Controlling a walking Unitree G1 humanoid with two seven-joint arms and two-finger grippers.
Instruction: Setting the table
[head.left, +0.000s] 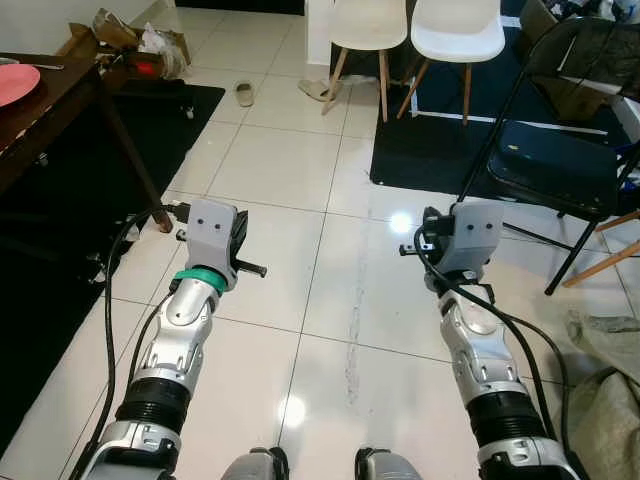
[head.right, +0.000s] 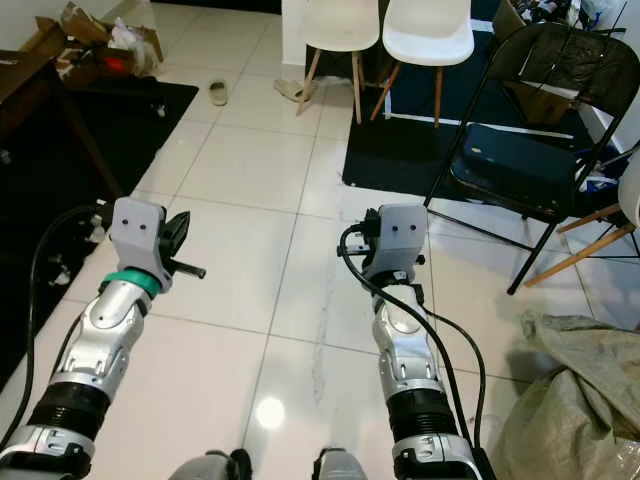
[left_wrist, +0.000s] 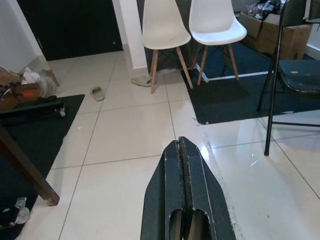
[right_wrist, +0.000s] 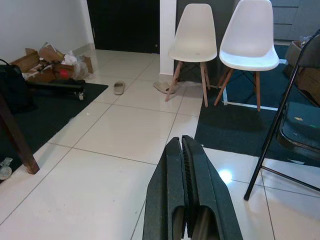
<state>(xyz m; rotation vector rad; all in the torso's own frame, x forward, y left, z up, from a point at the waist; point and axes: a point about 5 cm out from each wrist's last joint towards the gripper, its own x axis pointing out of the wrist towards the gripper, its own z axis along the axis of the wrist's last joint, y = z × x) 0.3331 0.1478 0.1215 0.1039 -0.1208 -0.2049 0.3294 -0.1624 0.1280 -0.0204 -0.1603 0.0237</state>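
Observation:
A dark wooden table (head.left: 48, 104) stands at the far left, with a pink plate (head.left: 14, 82) on its top. Both arms reach forward over the white tiled floor, well short of the table. My left gripper (left_wrist: 179, 142) is shut, its two black fingers pressed together with nothing between them. My right gripper (right_wrist: 180, 139) is shut and empty in the same way. The left wrist (head.left: 213, 236) is about level with the table's near leg (head.left: 135, 165). The right wrist (head.left: 470, 238) is over the tiles by the folding chair.
Two white chairs (head.left: 368, 25) (head.left: 458, 30) stand ahead on a dark rug (head.left: 425, 145). A black folding chair (head.left: 555, 155) is at the right. A black mat (head.left: 60, 240) lies under the table. Slippers (head.left: 244, 93) and cardboard boxes (head.left: 128, 38) lie far left. A sack (head.right: 590, 400) sits near right.

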